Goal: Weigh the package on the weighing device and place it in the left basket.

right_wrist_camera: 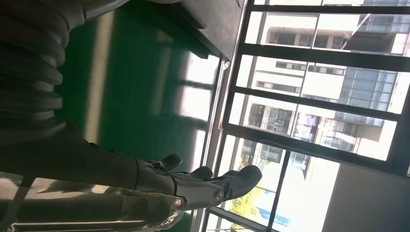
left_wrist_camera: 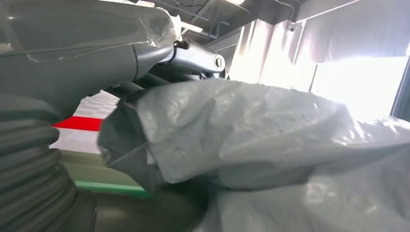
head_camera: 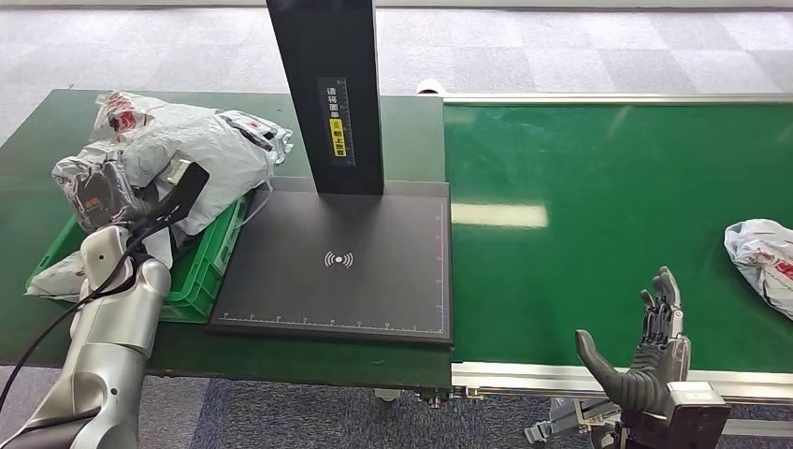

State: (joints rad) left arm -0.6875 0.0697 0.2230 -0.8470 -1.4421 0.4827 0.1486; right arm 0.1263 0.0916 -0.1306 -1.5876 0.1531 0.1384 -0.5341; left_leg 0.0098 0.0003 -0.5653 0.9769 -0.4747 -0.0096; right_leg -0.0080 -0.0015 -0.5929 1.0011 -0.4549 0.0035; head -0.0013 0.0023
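At belt's right edge lies the next package [head_camera: 762, 253]: soft, light, slippery poly bag; grab a bunched fold. Right hand [head_camera: 655, 360] empty, fingers spread. Left hand [head_camera: 173, 198] over basket [head_camera: 201, 281]; grip unclear.

- Black upright column [head_camera: 327, 94] behind scale: black label [head_camera: 337, 122], vertical white Chinese characters, yellow mark; not legible.
- Flat black weighing platform [head_camera: 341, 267]: white wireless-wave symbol [head_camera: 338, 259], ruler ticks along edges.
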